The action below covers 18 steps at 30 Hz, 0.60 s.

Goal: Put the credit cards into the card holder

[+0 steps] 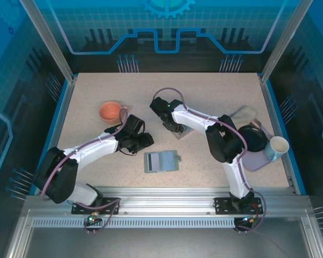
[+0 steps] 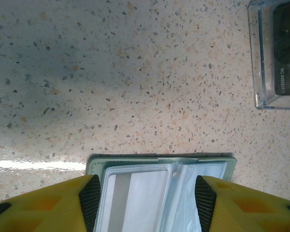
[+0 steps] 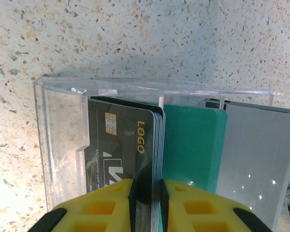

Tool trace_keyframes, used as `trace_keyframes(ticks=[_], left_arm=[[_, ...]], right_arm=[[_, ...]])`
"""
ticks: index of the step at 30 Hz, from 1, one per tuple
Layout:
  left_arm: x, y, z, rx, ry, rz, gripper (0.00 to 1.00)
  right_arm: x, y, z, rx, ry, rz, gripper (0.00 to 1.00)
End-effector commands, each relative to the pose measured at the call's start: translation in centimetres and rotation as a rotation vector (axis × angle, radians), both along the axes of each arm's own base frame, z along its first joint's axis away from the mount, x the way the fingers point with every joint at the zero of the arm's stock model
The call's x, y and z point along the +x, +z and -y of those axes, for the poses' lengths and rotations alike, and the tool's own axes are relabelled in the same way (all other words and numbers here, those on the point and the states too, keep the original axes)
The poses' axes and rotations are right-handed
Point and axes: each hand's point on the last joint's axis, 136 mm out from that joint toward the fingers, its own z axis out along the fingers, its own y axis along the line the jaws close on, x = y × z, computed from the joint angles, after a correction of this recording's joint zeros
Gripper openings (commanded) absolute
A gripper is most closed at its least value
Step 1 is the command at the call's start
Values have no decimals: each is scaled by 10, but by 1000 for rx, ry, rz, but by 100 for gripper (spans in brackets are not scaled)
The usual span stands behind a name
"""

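Toward the back of the table (image 1: 215,97), the right gripper (image 3: 146,195) pinches narrowly on a dark card (image 3: 121,140) standing among credit cards (image 3: 191,145) in a clear box (image 3: 63,135), while the left gripper (image 2: 147,193), jaws wide, hovers by the open card holder (image 1: 161,161) at mid-table; neighbouring cards may drag out, or the box may tip.

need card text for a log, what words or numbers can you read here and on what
"LOGO": gold, on the dark card in the clear box.
"NO." plus digits: dark card in that box, left wrist view; digits blurred.
Large white letters and small print below "LOGO": cut off or too small.
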Motion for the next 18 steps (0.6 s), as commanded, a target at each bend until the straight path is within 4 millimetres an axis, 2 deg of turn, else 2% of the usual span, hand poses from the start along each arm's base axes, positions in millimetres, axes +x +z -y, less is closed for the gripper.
trace_keyframes(ticks=[1, 9, 18], left_arm=[[0, 0, 1, -6, -3, -9, 57], [0, 0, 0, -6, -3, -11, 57], [0, -2, 1, -8, -4, -13, 57]], right_arm=[[2, 18, 3, -1, -4, 41, 23], [1, 20, 5, -1, -6, 43, 21], [4, 23, 9, -7, -11, 51, 22]])
